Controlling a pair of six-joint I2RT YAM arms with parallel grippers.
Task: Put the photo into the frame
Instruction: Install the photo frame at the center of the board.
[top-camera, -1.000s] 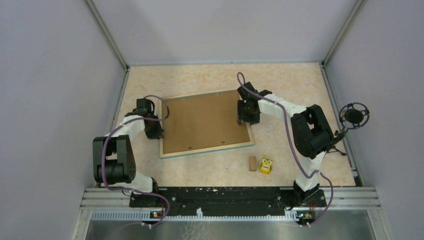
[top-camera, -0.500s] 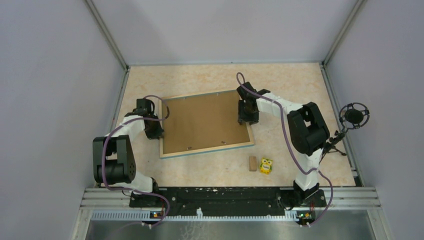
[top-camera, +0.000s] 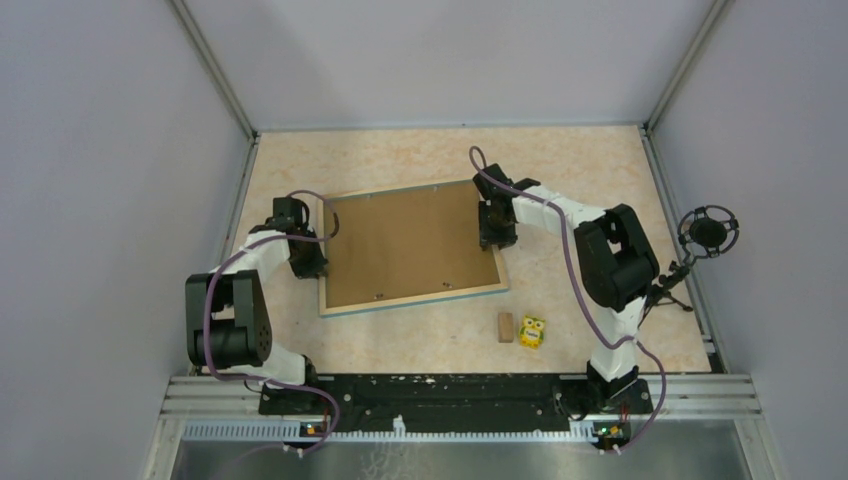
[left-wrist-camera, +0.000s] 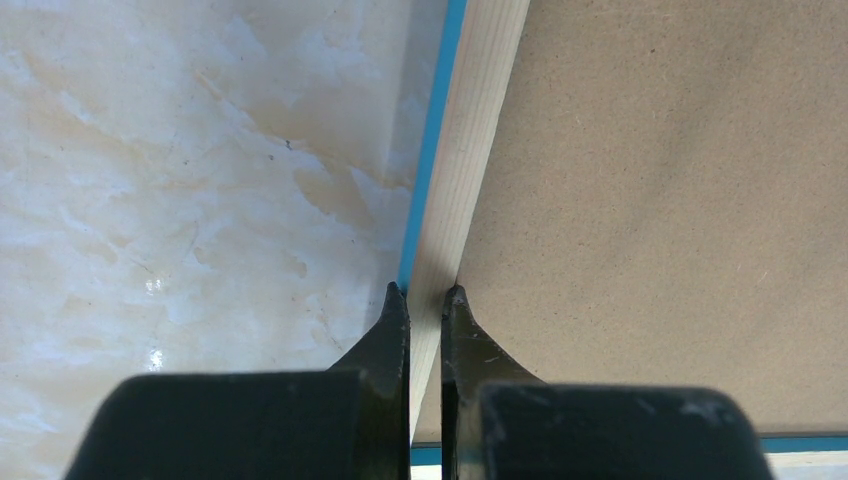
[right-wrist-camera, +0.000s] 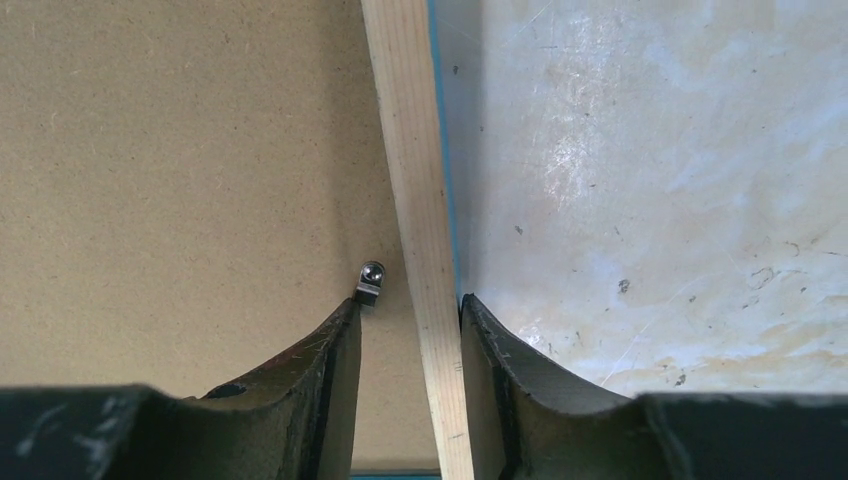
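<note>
The frame (top-camera: 415, 298) lies face down on the table, its light wood back and blue edge showing, with a brown backing board (top-camera: 405, 245) inside it. The photo is hidden. My left gripper (left-wrist-camera: 427, 293) is shut on the frame's left rail (left-wrist-camera: 478, 120), also visible from above (top-camera: 308, 258). My right gripper (right-wrist-camera: 408, 303) stands open astride the right rail (right-wrist-camera: 410, 150). Its outer finger is against the blue edge, and its inner finger is over the board with a gap to the rail. A small metal clip (right-wrist-camera: 369, 283) sits at the inner fingertip.
A small wooden block (top-camera: 505, 327) and a yellow toy (top-camera: 531, 331) lie near the frame's front right corner. A microphone (top-camera: 708, 232) on a stand is at the right edge. Walls enclose the table on three sides.
The right gripper's jaws have narrowed around the frame's right rail and the right arm has shifted slightly. The left gripper and the frame have not moved.
</note>
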